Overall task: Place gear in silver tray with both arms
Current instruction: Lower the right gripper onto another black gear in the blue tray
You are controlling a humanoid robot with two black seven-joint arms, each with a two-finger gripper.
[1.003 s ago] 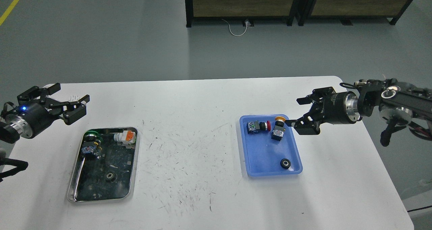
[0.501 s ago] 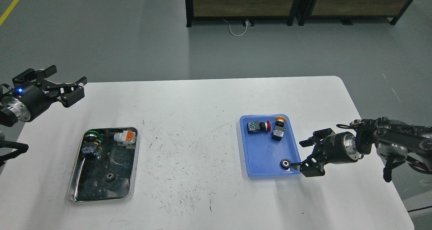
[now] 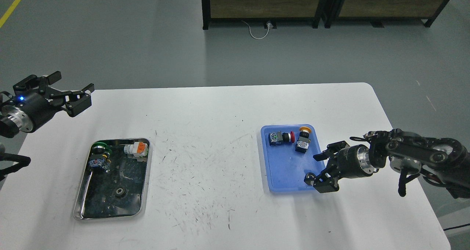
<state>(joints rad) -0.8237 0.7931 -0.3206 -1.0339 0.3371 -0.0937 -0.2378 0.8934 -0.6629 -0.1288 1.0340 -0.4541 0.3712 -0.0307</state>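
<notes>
left gripper (image 3: 71, 94) spread, right gripper (image 3: 316, 168) spread

Two trays (image 3: 147, 176), two gears (image 3: 119, 192)

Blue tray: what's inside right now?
Blue tray holds a red-capped pushbutton switch and a yellow-capped one. The right gripper covers the near right corner, largely hiding a small black ring part.

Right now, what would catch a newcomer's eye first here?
The right gripper, open over the near right corner of the blue tray, where a small black gear sits. On the table's left, the silver tray already holds parts, with the left gripper hovering open beyond it.
</notes>
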